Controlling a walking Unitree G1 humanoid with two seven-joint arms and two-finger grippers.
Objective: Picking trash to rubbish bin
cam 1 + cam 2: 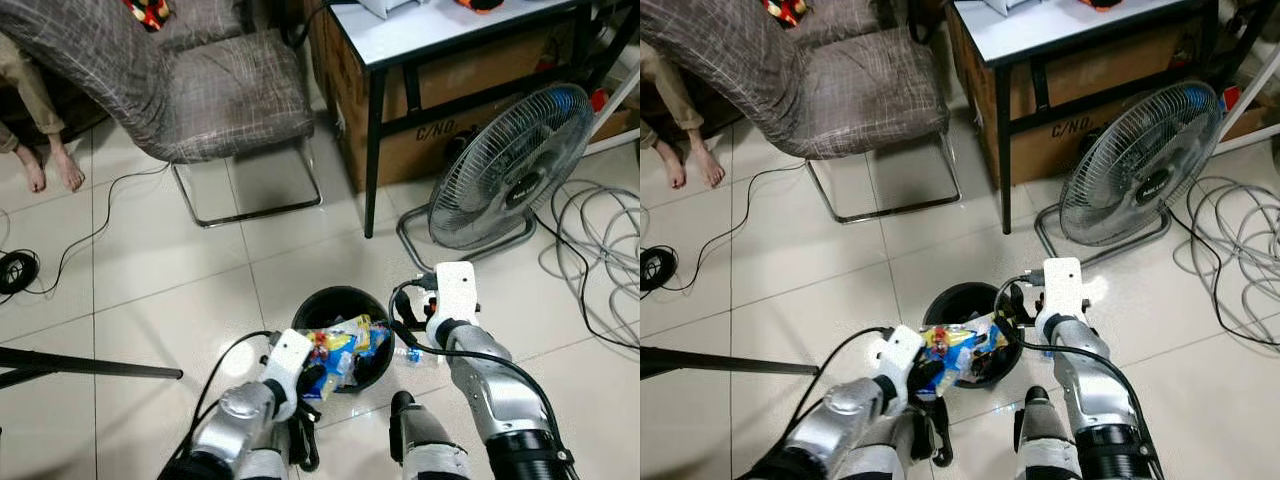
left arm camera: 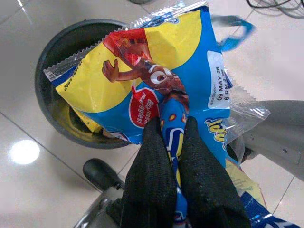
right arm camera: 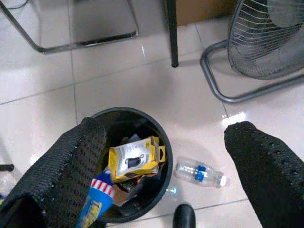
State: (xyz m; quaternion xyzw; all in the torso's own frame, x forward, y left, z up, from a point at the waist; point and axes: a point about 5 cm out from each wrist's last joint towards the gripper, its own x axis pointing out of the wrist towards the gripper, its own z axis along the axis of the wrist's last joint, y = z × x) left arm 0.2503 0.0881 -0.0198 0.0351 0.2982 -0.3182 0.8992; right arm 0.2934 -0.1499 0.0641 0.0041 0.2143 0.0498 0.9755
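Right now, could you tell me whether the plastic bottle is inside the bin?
No, the plastic bottle lies on the floor tiles beside the bin.

Glossy blue-and-yellow plastic snack wrapper (image 2: 156, 80), crinkled with clear edges; black rough-textured fingers (image 2: 152, 175) of the left gripper (image 2: 172, 142) pinch it; smooth black plastic bin (image 3: 161, 137); clear plastic bottle (image 3: 199, 173) at its 3 o'clock; shiny pale floor tiles (image 1: 150, 290); woven grey cloth chair (image 1: 220, 90); wire-metal fan (image 1: 510, 170).
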